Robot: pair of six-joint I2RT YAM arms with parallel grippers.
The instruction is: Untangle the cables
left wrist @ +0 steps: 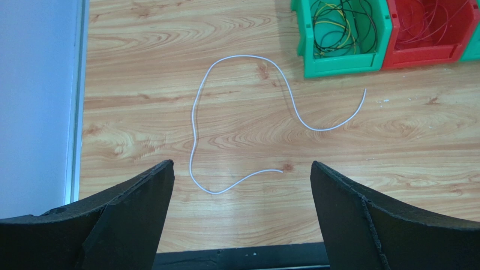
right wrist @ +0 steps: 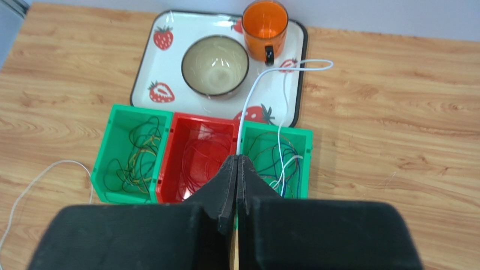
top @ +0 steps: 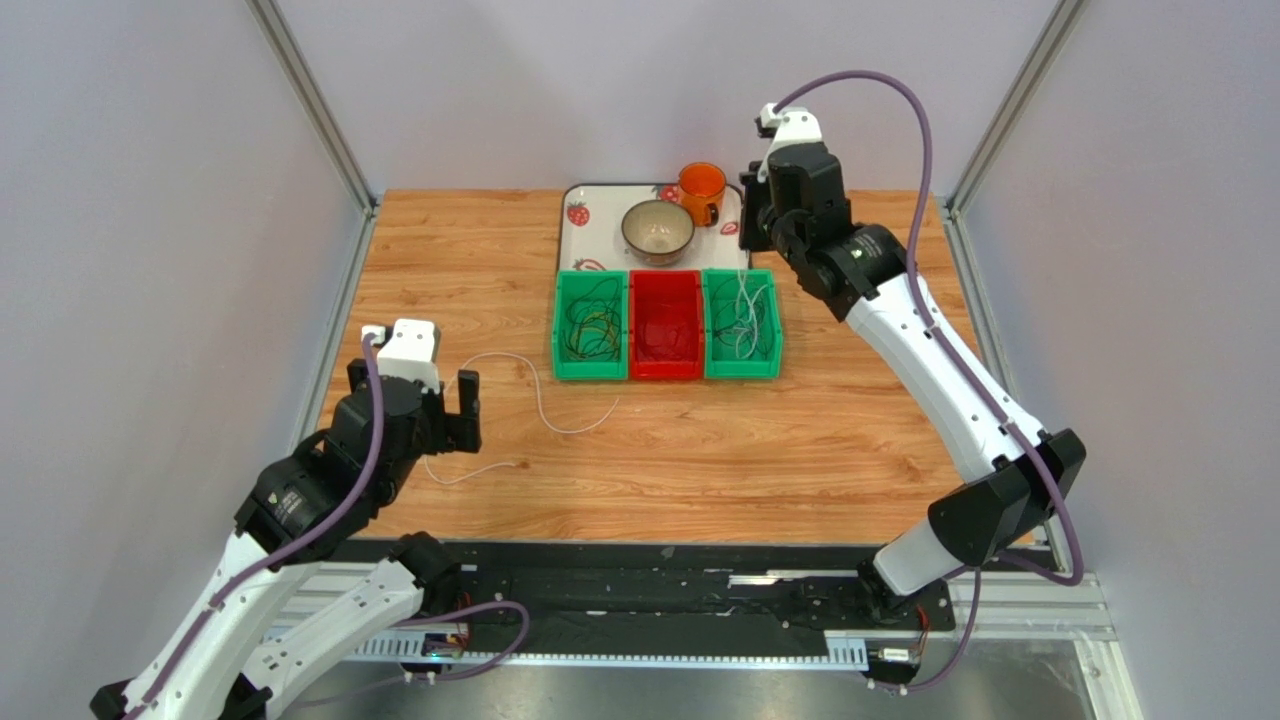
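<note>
While the three bins sit touching in a row, I'll use the red bin (top: 666,371) in the middle as the anchor. It's got thin red cables (right wrist: 197,163) coiled inside. The left green bin (top: 589,369) against one side holds dark and yellow cables (left wrist: 338,28), and the right green bin (top: 742,369) on the other side has a mess of dark and white strands (right wrist: 270,160). Just behind the red bin is a strawberry tray (right wrist: 152,62) carrying a bowl (right wrist: 215,64) and an orange cup (right wrist: 265,25). There's lots of bare wood on the surface (top: 842,435) in front of the red bin and off to its right. Far to its left, a metal rail (left wrist: 78,112) runs along the edge. A loose white cable (left wrist: 194,112) lies flat in a wavy curve front-left of the red bin, clear of the bins. The left pincer (left wrist: 241,164) hovers over it, spread wide, gripping nothing. The right pincer (right wrist: 237,160), up behind and right of the red bin, is pressed together on a second white cable (right wrist: 250,98). That one arcs over the tray edge beside the cup and drops back into the right green bin.
</note>
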